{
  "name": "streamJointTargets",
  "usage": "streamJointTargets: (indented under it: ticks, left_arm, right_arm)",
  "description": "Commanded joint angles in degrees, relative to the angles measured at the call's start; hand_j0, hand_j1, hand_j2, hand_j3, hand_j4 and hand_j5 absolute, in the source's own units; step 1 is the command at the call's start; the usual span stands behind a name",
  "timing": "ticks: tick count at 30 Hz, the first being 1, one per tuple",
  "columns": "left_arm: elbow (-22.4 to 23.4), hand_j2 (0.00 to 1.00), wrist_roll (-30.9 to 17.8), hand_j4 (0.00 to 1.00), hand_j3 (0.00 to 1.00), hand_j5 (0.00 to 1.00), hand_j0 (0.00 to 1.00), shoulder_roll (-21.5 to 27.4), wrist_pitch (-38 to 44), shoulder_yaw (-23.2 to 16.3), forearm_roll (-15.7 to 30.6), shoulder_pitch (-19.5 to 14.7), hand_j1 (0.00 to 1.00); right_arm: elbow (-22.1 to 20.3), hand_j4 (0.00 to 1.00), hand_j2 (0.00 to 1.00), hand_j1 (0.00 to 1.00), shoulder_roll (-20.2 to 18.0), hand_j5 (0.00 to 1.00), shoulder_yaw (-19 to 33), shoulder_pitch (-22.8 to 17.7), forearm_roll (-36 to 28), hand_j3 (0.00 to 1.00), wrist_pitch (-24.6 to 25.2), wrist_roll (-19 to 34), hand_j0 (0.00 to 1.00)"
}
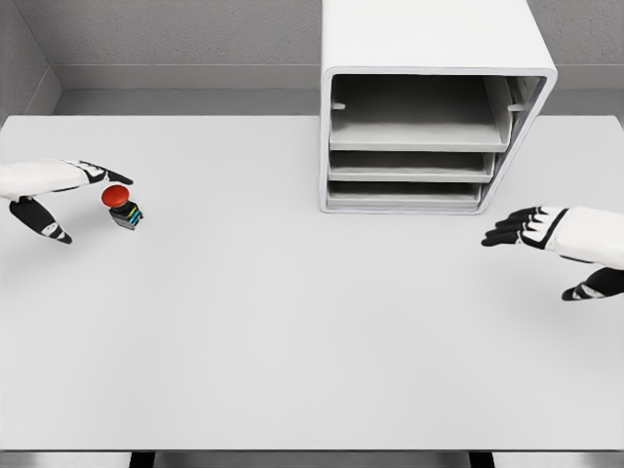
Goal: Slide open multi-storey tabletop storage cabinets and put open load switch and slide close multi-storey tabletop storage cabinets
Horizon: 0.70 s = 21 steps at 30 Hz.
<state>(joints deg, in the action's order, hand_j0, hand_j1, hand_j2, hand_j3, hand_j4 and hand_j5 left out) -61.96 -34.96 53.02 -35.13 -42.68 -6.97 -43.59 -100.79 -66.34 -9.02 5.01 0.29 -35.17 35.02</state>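
- Grey walls close off the scene behind one white desk (292, 331), which fills most of the head view.
- Count of items on the desk: one storage cabinet (429, 58) and one load switch (122, 206).
- Count of hands in view: two, one per arm.
- Cabinet: a white, rounded housing standing at the far edge of the desk, right of centre, with its front facing the camera.
- Cabinet interior: three stacked levels can be counted. The top level is the tallest; the two below it are shallow. All three show grey inner surfaces, and nothing can be seen lying in them.
- Load switch: a small dark, box-shaped body with a round red cap on top. It stands on the desk near the left edge, well apart from the cabinet.
- Switch orientation: the long axis runs from body to cap. In the picture it leans, with the red cap toward the upper left and the dark body toward the lower right.
- Left hand (68, 200): enters from the left edge, fingers spread apart. One dark fingertip lies just above the red cap and the thumb points down to the left of the switch. No clamping on the switch is visible.
- Right hand (536, 244): enters from the right edge, below and right of the cabinet. Fingers are extended toward the left with the thumb held apart beneath them; it holds nothing.
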Motion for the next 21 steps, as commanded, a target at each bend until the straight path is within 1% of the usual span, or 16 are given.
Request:
streamJointTargets:
  ticks: [1, 3, 4, 6, 7, 9, 10, 12, 14, 19, 21]
  left_arm:
    - [2.2, 1.0, 0.0, 1.0, 1.0, 1.0, 1.0, -0.2, 0.1, 0.2, 0.3, -0.1, 1.0]
    - [5.7, 1.0, 0.0, 1.0, 1.0, 1.0, 1.0, -1.5, 0.1, 0.2, 0.3, -1.3, 1.0]
    - [6.8, 1.0, 0.0, 1.0, 1.0, 1.0, 1.0, -1.9, 0.1, 0.2, 0.3, -1.5, 1.0]
    - [7.4, 1.0, 0.0, 1.0, 1.0, 1.0, 1.0, -2.4, 0.1, 0.1, 0.3, -1.8, 1.0]
    - [7.6, 1.0, 0.0, 1.0, 1.0, 1.0, 1.0, -3.3, 0.1, 0.0, 0.2, -1.8, 1.0]
    - [7.6, 1.0, 0.0, 1.0, 1.0, 1.0, 1.0, -3.5, 0.1, -0.1, 0.2, -1.9, 1.0]
    - [7.6, 1.0, 0.0, 1.0, 1.0, 1.0, 1.0, -3.9, 0.1, -0.2, 0.2, -1.9, 1.0]
    - [7.5, 1.0, 0.0, 1.0, 1.0, 1.0, 1.0, -5.9, 0.1, -0.4, 0.1, -1.8, 1.0]
    - [7.6, 1.0, 0.0, 1.0, 1.0, 1.0, 1.0, -5.8, 0.1, -0.3, -0.1, -2.3, 1.0]
    - [7.8, 1.0, 0.0, 1.0, 1.0, 1.0, 1.0, -7.5, 0.1, -0.3, -3.4, -3.2, 1.0]
    - [7.8, 0.99, 0.0, 0.99, 0.99, 0.99, 0.99, -7.6, 0.1, -0.3, -3.8, -3.1, 0.99]
  right_arm:
    - [0.0, 1.0, 1.0, 1.0, 0.0, 1.0, -0.5, 0.0, -0.4, 1.0, 0.2, 0.0, 1.0]
    - [0.1, 1.0, 1.0, 1.0, 0.4, 1.0, -0.5, 0.3, -0.4, 1.0, 0.2, 0.0, 1.0]
    - [0.1, 1.0, 1.0, 1.0, 0.9, 1.0, -0.6, 1.3, -0.4, 1.0, 0.2, 0.0, 1.0]
    - [0.1, 1.0, 1.0, 1.0, 2.5, 1.0, -0.6, 4.4, 0.0, 1.0, 0.2, 0.0, 1.0]
    - [0.1, 1.0, 1.0, 1.0, 3.2, 1.0, -1.3, 6.1, 0.3, 1.0, 0.2, 0.0, 1.0]
    - [0.2, 1.0, 1.0, 1.0, 4.9, 1.0, -9.2, 13.5, 1.4, 1.0, 0.2, 0.0, 1.0]
    - [0.4, 1.0, 1.0, 1.0, 6.0, 1.0, -11.2, 16.3, 2.3, 1.0, 0.2, 0.0, 1.0]
    - [0.6, 1.0, 1.0, 1.0, 7.4, 1.0, -11.5, 18.5, 2.4, 1.0, 0.2, 0.0, 1.0]
    - [1.0, 1.0, 1.0, 1.0, 8.9, 1.0, -11.9, 21.1, 2.5, 1.0, 0.2, 0.0, 1.0]
    - [2.0, 1.0, 1.0, 1.0, 10.9, 1.0, -12.3, 25.0, 2.6, 1.0, 0.2, 0.0, 1.0]
    - [2.6, 1.0, 1.0, 1.0, 12.5, 1.0, -17.0, 28.5, 4.1, 1.0, 0.2, 0.0, 1.0]
